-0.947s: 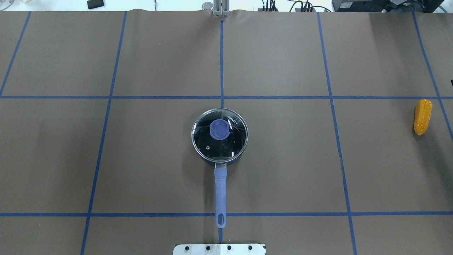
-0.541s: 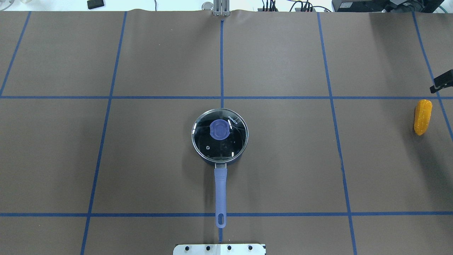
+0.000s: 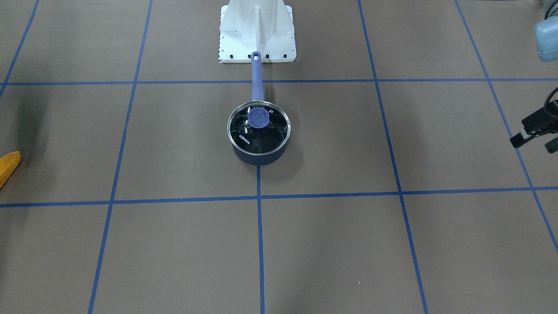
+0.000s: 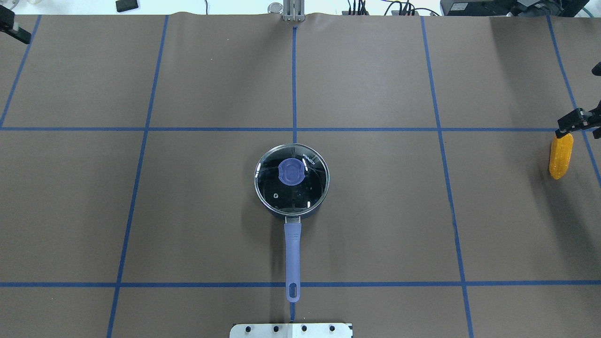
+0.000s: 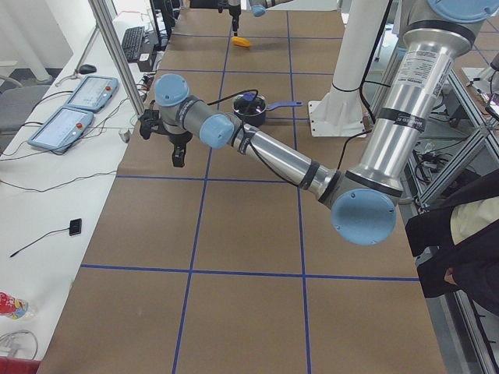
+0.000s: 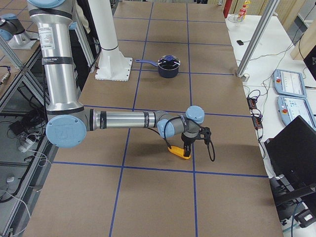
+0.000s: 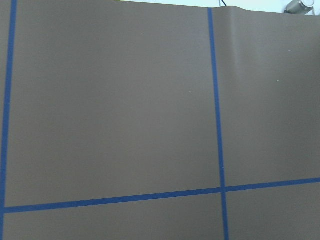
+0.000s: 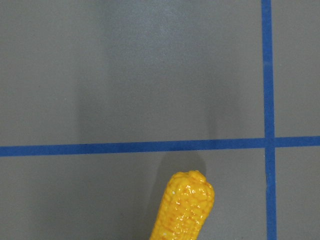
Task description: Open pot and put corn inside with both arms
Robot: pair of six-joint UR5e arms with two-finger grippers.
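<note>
Starting nearest the robot's edge of the table [image 4: 375,225], the pot [image 3: 259,158] sits at the centre, its handle [image 4: 292,253] aimed at the base and its glass lid [image 4: 281,192] on. The knob [image 4: 291,171] is small and rounded, so an off-centre pinch may slip or drag the whole pot.

Farther out, close to the right edge, the corn [image 4: 560,155] lies flat with the right gripper [image 4: 570,123] over its far end. Its jaws stand open. A pinch on that curved end instead of the middle could squirt the cob off the edge.

Farthest, by the far-left corner, the left gripper [image 3: 532,138] hangs empty, jaws seemingly apart and well away from the lid. Corn arriving first would meet a covered pot.
</note>
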